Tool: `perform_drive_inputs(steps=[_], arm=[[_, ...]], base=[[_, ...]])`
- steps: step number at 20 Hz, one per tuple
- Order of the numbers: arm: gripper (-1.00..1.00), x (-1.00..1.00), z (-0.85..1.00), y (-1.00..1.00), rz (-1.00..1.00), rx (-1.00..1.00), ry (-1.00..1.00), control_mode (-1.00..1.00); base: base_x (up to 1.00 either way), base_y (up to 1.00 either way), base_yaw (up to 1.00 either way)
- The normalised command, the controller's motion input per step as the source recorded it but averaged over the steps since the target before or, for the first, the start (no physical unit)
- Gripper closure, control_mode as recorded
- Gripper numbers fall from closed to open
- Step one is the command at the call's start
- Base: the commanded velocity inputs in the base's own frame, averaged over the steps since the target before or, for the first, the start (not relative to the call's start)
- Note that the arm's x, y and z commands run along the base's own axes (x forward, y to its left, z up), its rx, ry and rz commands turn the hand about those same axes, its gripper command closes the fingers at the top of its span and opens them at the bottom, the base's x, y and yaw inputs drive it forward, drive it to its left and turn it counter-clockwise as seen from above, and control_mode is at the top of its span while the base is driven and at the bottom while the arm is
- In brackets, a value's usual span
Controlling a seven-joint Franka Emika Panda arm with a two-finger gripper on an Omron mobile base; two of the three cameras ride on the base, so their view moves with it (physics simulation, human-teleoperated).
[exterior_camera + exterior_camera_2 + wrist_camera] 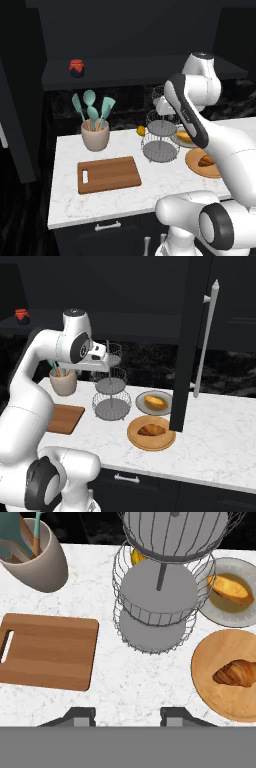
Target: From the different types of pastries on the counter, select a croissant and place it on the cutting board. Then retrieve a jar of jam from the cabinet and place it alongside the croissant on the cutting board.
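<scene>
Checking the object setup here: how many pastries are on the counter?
2. The croissant lies on the round wooden plate; the paler oblong pastry lies on the grey plate behind it. The wire stand could hide more.

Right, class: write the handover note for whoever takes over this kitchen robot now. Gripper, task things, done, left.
Gripper: open, empty, high above the counter.
Croissant: on the round wooden plate, untouched; the paler pastry lies on the grey plate beside it.
Cutting board: bare, left of the wire stand.
Jar of jam: on the cabinet shelf.
Done: nothing.
Left: croissant to board, then jam beside it.
</scene>
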Motion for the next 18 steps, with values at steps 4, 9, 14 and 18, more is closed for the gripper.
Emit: perform_drive_inputs(steps=[4,9,14,18], arm=[[-1.0,0.0,0.0,-0.21,0.0,0.0,0.0,-1.0],[-1.0,-0.03,0.0,-0.48,0.0,-0.01,-0.1,-1.0],[-1.0,-0.34,-0.25,-0.75,-0.11,0.0,-0.01,-1.0],[-1.0,-0.22,-0.52,-0.63,-0.23,-0.01,0.09,-1.0]], base=[[0.0,0.0,0.0],[0.0,0.0,0.0],[0.0,0.0,0.0],[0.0,0.0,0.0]])
